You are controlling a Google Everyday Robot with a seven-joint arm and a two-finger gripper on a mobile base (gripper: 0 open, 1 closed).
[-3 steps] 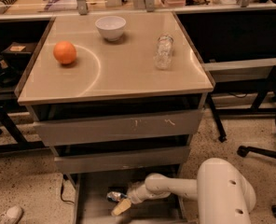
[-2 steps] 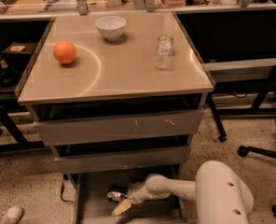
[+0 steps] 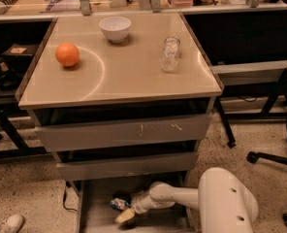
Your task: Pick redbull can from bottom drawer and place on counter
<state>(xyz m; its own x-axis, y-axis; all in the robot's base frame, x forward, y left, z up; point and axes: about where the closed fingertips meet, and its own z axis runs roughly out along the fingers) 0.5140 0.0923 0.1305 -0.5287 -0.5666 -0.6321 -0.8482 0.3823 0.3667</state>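
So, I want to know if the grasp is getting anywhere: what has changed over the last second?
The arm shifted slightly and the gripper began closing. The gripper is down in the bottom drawer next to the redbull can, as before. The orange ball, white bowl and glass jar on the counter have not moved.

White bulbous arm (image 3: 182,196), tan-tipped pincer (image 3: 125,216) in drawer (image 3: 99,216)

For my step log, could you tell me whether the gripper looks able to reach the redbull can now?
Probably yes: the gripper sits low inside the open bottom drawer, right beside the redbull can, with nothing visible between them.
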